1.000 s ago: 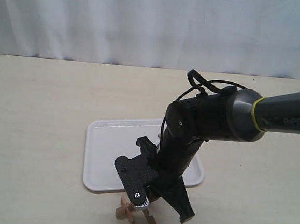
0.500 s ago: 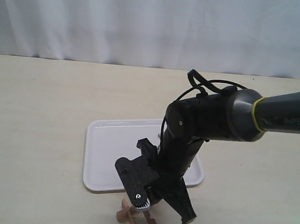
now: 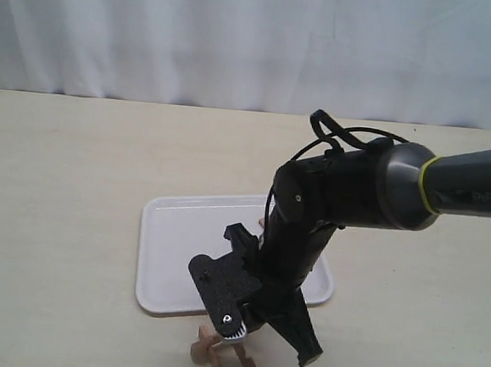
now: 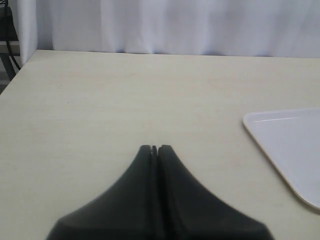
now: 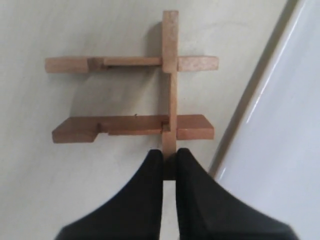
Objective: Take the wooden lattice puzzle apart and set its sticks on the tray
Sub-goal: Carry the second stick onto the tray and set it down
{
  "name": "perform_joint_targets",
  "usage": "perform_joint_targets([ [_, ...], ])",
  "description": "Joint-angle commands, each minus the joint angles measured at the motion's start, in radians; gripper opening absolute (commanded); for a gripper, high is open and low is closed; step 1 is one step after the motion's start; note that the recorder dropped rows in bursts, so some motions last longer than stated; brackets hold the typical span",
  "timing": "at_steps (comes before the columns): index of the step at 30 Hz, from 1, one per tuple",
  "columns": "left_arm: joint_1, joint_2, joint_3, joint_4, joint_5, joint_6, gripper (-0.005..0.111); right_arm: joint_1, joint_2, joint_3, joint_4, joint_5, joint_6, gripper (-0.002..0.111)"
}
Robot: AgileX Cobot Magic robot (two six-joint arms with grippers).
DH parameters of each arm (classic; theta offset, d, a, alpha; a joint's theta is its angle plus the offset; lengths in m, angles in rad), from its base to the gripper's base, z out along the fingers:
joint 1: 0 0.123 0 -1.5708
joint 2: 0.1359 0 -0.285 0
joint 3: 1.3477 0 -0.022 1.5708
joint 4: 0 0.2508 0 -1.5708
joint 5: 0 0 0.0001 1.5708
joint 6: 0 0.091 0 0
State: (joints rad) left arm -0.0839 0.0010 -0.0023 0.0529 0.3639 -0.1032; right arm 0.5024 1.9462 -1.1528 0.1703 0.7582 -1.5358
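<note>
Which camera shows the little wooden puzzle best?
The right wrist view: the wooden puzzle fills it, close and sharp, the right gripper pinching the end of one stick. The exterior view shows it small, partly behind that gripper. The left wrist view misses it.

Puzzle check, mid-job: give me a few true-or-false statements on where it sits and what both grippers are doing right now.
1. The right gripper is closed on the end of one stick. True.
2. The puzzle lies inside the tray. False: it is outside the tray, beside its rim.
3. The right wrist view shows three sticks joined, two parallel ones crossed by the gripped one. True.
4. The left gripper is open and holds a stick. False: its jaws are shut with nothing between them, above the bare table.
</note>
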Motion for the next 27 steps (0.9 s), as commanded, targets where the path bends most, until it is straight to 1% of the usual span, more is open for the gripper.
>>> perform_joint_targets([
  [1,0.001,-0.001,0.002,0.006,-0.007,0.001,0.000,0.000,-0.033,0.002,0.001,0.010,-0.005,0.005],
  [13,0.001,-0.001,0.002,0.006,-0.007,0.001,0.000,0.000,-0.108,0.002,0.004,-0.013,-0.005,0.005],
  [18,0.001,-0.001,0.002,0.006,-0.007,0.001,0.000,-0.007,-0.162,0.002,0.004,-0.077,0.071,0.005],
  [20,0.001,-0.001,0.002,0.006,-0.007,0.001,0.000,-0.018,-0.168,0.002,0.004,-0.111,0.127,0.005],
  [23,0.001,-0.001,0.002,0.006,-0.007,0.001,0.000,-0.053,-0.167,0.002,0.004,-0.190,0.295,0.005],
  [27,0.001,-0.001,0.002,0.006,-0.007,0.001,0.000,-0.118,-0.159,0.002,-0.007,-0.302,0.623,0.005],
])
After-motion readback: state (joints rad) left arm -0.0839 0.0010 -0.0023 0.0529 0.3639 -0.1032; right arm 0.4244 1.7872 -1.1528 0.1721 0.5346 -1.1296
